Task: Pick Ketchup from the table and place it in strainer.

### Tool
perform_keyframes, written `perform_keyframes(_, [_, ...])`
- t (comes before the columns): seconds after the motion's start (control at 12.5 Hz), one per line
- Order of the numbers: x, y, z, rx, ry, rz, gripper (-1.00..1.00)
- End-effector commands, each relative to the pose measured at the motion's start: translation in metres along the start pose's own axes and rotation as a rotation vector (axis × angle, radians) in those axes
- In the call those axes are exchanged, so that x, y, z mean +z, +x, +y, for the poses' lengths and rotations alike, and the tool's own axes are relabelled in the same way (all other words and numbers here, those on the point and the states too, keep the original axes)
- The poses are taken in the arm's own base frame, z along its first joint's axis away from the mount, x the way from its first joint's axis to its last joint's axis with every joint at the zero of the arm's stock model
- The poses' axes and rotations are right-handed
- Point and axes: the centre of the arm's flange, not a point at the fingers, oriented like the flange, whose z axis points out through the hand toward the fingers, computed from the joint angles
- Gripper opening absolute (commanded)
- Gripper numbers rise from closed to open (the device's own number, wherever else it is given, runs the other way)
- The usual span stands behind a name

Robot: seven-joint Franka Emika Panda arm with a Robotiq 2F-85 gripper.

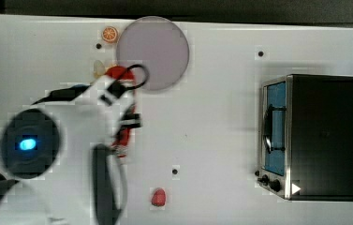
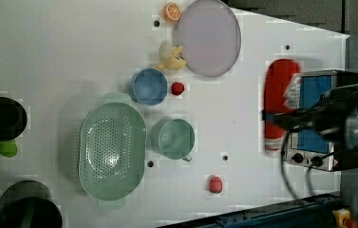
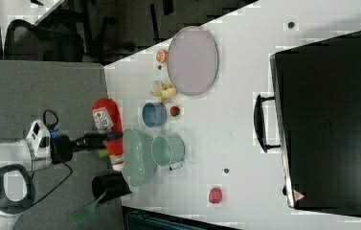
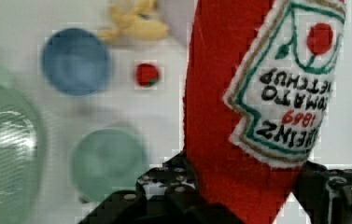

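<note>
The Ketchup (image 2: 278,90) is a soft red bottle with a white label, held off the table. My gripper (image 2: 275,117) is shut on it across its lower body, and in the left view it hangs in front of the toaster oven. In the wrist view the Ketchup (image 4: 220,93) stands between the black fingers (image 4: 164,189). The right view has the Ketchup (image 3: 107,120) just left of the strainer (image 3: 139,158). The strainer (image 2: 112,149) is a large pale green oval basin with a dotted middle, lying empty. The top view shows red Ketchup (image 1: 124,138) under my arm.
A blue bowl (image 2: 149,86) and a round green bowl (image 2: 176,138) sit beside the strainer. A lilac plate (image 2: 209,37), orange slice (image 2: 171,11), yellow piece (image 2: 172,58), small red berry (image 2: 177,88) and strawberry lump (image 2: 215,184) lie around. A toaster oven (image 1: 314,136) stands at the top view's right.
</note>
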Motion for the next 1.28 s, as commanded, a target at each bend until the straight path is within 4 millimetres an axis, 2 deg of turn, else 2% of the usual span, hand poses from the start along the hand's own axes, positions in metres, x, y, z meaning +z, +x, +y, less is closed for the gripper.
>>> perform_keyframes(0.08, [0.043, -0.019, -0.073, 0.176, 0.037, -0.118, 0.23])
perform_keyframes(0.4, [0.07, -0.031, -0.158, 0.252, 0.117, -0.083, 0.23])
perform_keyframes(0.72, [0.12, -0.037, -0.213, 0.331, 0.244, -0.122, 0.23])
perform_keyframes(0.8, [0.136, -0.037, -0.221, 0.335, 0.274, -0.138, 0.23])
perform_keyframes(0.88, [0.15, -0.035, -0.227, 0.339, 0.304, -0.147, 0.31])
perform_keyframes(1.12, [0.189, -0.035, -0.236, 0.317, 0.349, -0.153, 0.96])
perform_keyframes(1.28, [0.201, -0.035, -0.236, 0.311, 0.345, -0.163, 1.0])
